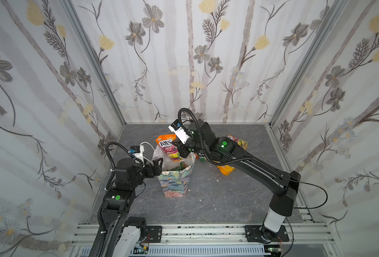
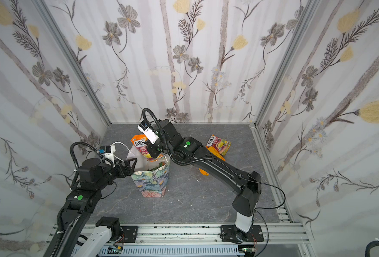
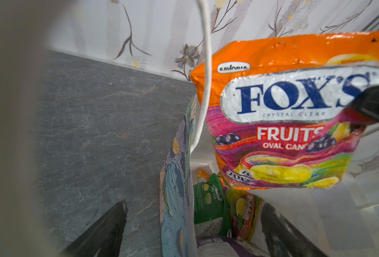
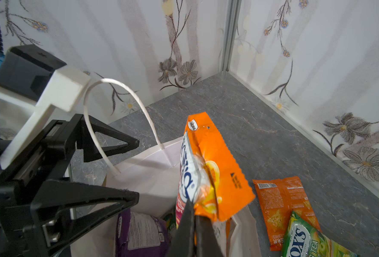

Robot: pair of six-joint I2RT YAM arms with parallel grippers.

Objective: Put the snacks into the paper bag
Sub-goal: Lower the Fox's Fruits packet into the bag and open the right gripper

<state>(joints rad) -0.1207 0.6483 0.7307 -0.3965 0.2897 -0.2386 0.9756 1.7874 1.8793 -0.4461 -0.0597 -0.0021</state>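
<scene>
Hanging just over the open mouth of the paper bag, near the middle of both top views, the orange FOX'S packet is pinched by one side edge in the right gripper, whose jaws are closed tight on the foil; its lower end dips past the rim while its top stands clear. The left gripper sits at the bag's left side with its jaws spread wide and nothing clamped. In the left wrist view the printed bag wall runs up between them, beside the white cord handle. Low in that frame a green packet already lies inside, and a purple packet shows at the bottom of the right wrist view. More snacks lie on the desk to the right of the bag, among them an orange pouch and a green FOX'S tea packet. The packet looks light, crinkly and slick, with loose sweets that would shift, so a flat sealed edge seems the surest hold. The bag is thin paper, likely to tip or crumple, and is best steadied at its rim.
</scene>
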